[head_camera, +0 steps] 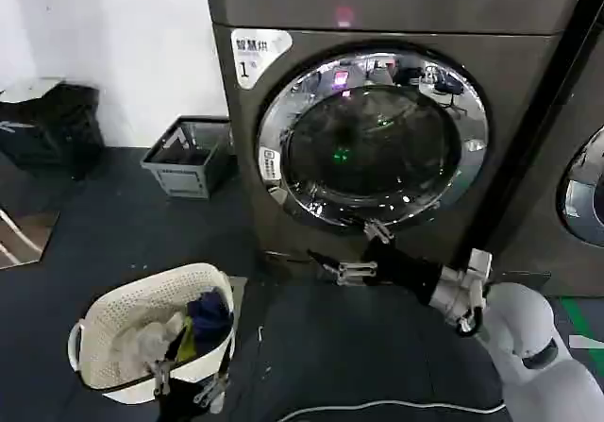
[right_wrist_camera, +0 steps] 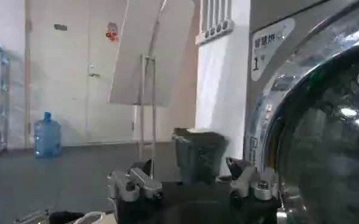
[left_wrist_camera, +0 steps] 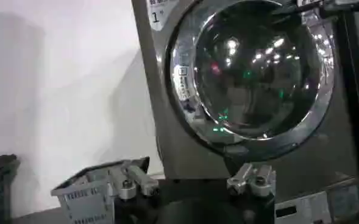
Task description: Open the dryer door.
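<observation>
1. The right end effector [head_camera: 354, 250] reaches in from the robot's right at the lower front of the dark grey dryer [head_camera: 528, 92], with its fingers spread wide and nothing held between them.
2. The dryer door [head_camera: 373, 139] is just above and beyond this end effector, and the upper finger [head_camera: 377, 228] sits right at the bottom edge of the door's chrome ring; I cannot tell whether it touches.
3. The door lies flat against the machine front, closed, its dark glass catching green and white reflections.
4. A white "1" label [head_camera: 253, 56] sits on the dryer front, up and to the left of the right end effector, beside the door's upper left rim.
5. The left end effector [left_wrist_camera: 191, 181] is low in front of the machine, its fingers standing wide apart and empty, with the door above and ahead of it in the left wrist view.
6. A white laundry basket [head_camera: 118, 323] holding clothes stands on the dark floor [head_camera: 340, 346], to the left of the right end effector and well apart from it.
7. A grey crate [head_camera: 189, 158] sits behind the basket by the white wall.
</observation>
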